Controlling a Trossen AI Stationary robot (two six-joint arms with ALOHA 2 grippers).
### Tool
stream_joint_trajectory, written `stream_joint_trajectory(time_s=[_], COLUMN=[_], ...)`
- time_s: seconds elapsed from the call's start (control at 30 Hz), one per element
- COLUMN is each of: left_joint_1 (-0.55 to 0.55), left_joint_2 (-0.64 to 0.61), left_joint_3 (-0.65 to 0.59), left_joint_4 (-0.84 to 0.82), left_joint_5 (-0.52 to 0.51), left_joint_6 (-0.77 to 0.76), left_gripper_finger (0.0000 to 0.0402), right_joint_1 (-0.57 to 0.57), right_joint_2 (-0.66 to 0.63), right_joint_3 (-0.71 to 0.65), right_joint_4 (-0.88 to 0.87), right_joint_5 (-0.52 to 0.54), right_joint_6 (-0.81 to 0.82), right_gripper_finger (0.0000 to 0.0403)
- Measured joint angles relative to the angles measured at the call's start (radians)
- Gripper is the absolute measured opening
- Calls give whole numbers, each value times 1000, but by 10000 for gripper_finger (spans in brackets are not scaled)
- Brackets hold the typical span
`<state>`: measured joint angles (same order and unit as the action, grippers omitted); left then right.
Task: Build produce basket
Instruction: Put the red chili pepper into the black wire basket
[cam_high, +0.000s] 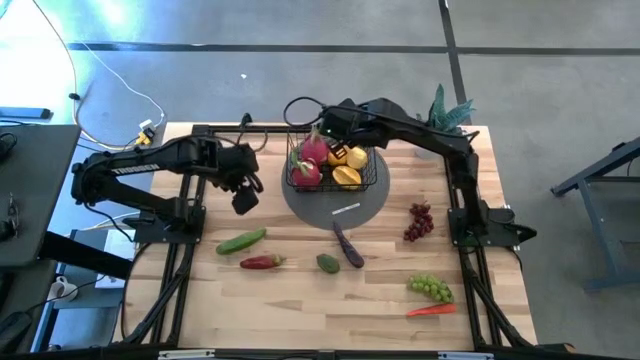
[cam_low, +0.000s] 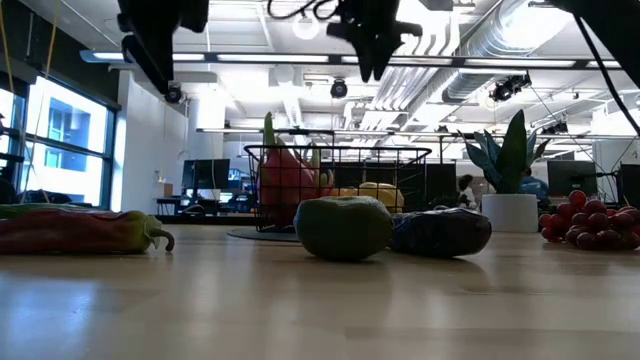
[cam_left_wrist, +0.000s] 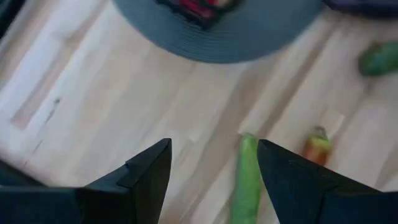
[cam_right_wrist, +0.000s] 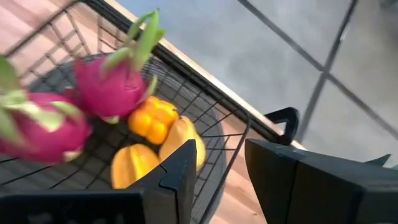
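High view: the basket (cam_high: 335, 165) stands on the grey mat (cam_high: 335, 205) at the far middle of the table (cam_high: 300, 310) and holds two dragon fruits and some yellow pieces. The left gripper (cam_high: 245, 195) hangs left of the mat, with the cucumber (cam_high: 241, 241) a little nearer than it. The right gripper (cam_high: 335, 125) is over the far rim of the basket.

Low view: both grippers hang high above the table.

Left wrist view: the jaws stand wide apart and hold nothing. The cucumber (cam_left_wrist: 247, 180) lies below, close to one finger (cam_left_wrist: 292, 180), not centred.

Right wrist view: the jaws are partly open and empty, with the basket (cam_right_wrist: 205, 106) just below.

To do the step well, the left gripper should probably centre over the cucumber and turn across its length before going down.
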<state>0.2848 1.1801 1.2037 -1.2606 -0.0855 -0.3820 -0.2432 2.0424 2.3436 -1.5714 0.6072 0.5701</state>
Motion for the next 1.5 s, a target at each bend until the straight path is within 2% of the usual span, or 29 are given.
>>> stream_joint_trajectory(time_s=[0.23,0.33,0.5,0.83,1.2,1.5], left_joint_1=[-152,-209,-307,-475,-550,-555], left_joint_2=[0,-1,0,0,10,95], left_joint_3=[-1,-42,-132,-283,-449,-492], left_joint_4=[3,73,177,368,596,698], left_joint_5=[6,27,116,117,116,116], left_joint_6=[0,-8,-45,-79,-77,-67], left_gripper_finger=[229,229,226,226,227,227], right_joint_1=[33,60,144,301,380,401], right_joint_2=[-89,-107,-108,-107,-107,-107], right_joint_3=[0,0,-3,-3,-3,-3], right_joint_4=[0,0,0,0,0,0], right_joint_5=[-131,-169,-184,-142,-132,-120], right_joint_6=[59,71,156,267,333,349], right_gripper_finger=[122,122,122,121,121,121])
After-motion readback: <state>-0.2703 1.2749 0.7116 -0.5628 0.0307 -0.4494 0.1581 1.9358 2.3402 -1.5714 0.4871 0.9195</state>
